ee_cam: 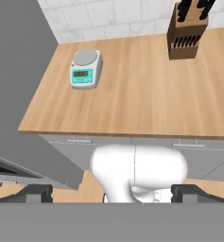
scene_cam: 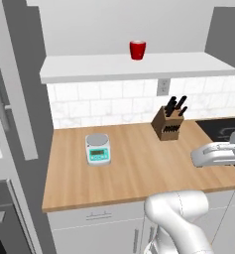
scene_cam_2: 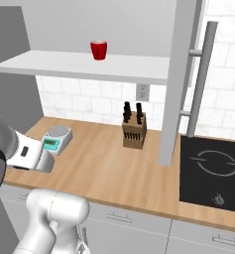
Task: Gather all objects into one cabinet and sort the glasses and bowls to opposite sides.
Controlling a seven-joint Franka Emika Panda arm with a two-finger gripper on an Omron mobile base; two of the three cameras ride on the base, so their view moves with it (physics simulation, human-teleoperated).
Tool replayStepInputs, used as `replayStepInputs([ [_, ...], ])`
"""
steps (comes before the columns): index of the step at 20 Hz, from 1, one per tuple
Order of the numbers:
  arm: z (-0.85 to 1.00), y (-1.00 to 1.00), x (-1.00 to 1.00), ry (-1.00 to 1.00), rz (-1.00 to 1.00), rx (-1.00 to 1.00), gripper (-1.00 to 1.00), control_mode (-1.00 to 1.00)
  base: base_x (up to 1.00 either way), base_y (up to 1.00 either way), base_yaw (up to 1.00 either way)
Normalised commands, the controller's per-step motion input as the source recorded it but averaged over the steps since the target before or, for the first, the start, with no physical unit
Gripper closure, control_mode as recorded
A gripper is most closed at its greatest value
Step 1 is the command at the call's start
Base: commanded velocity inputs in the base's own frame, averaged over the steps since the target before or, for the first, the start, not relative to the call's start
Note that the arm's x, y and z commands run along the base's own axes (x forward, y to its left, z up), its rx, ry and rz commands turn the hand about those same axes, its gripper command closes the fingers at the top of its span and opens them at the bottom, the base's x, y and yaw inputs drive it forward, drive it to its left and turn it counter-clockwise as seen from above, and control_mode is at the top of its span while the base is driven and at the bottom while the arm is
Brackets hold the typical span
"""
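Up on the white shelf a small bright red cup stands upright, near the middle of the shelf's length and well above the counter. From the right base view the same red cup sits on the shelf to the left of a tall grey cabinet door with its vertical bar handle; the door stands edge-on, swung out over the counter.

On the wooden counter a small kitchen scale with a teal front and round steel plate rests toward the left, and a wooden knife block with dark handles stands near the tiled wall, well apart from the scale. A black cooktop lies to the right of the door.

In the hand view the gripper looks down over the counter, the scale and the knife block. Its two dark fingertips stand far apart at the bottom edges, jaws spread wide with nothing between them.
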Motion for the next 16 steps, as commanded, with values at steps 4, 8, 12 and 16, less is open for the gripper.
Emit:
replayStepInputs([
  [4,0.00,0.00,0.00,0.00,0.00,0.00,-1.00,1.00,0.11,0.20,0.00],
  [8,0.00,0.00,0.00,0.00,0.00,0.00,-1.00,1.00,0.03,0.15,0.00],
  [12,0.00,0.00,0.00,0.00,0.00,0.00,-1.00,1.00,0.16,0.11,0.00],
  [16,0.00,0.00,0.00,0.00,0.00,0.00,-1.00,1.00,0.38,0.10,0.00],
])
